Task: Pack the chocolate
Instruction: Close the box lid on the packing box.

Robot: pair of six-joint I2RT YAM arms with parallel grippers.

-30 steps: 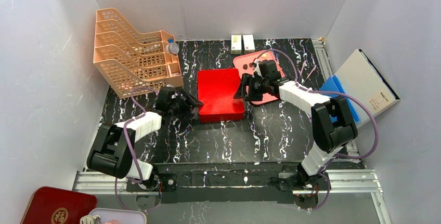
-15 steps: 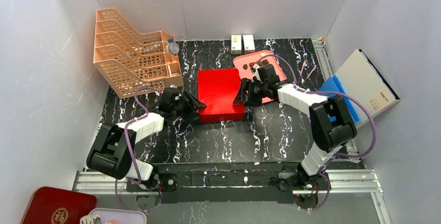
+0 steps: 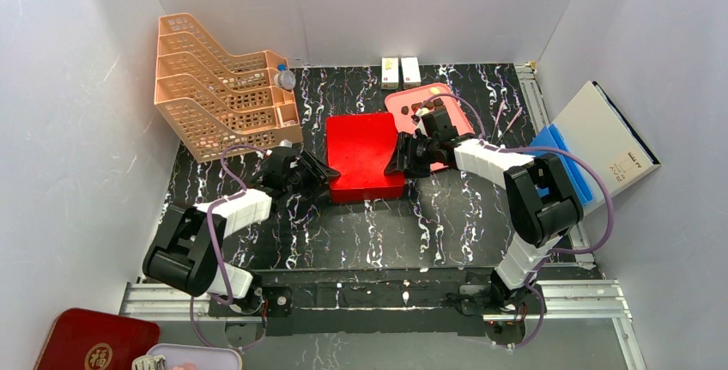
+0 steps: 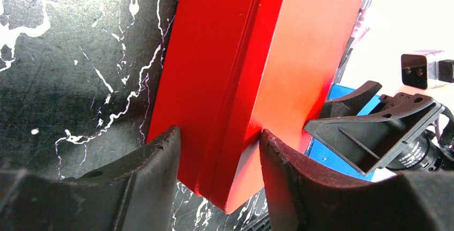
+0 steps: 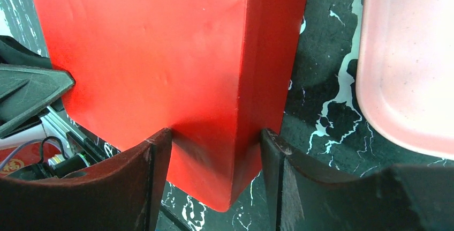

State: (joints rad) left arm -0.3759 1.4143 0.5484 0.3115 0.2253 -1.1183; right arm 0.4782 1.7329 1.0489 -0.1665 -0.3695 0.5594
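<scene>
Closed in since a second ago, pinching red box (image 3: 363, 154) at its near-left corner in left jaws, straddling the near-right with right jaws, grip unclear, likely for lid-lifting, with chocolate (image 3: 419, 109) unpacked on pink tray (image 3: 400, 102) right of box.

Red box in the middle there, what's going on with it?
The robot is working on the flat red box on the black marbled table. The left gripper straddles the box's near left corner and the right gripper its near right corner, each with one finger over the top and one against the side. Whether either has clamped yet is unclear. The small chocolate pieces sit on the pink tray behind, not yet packed.
</scene>
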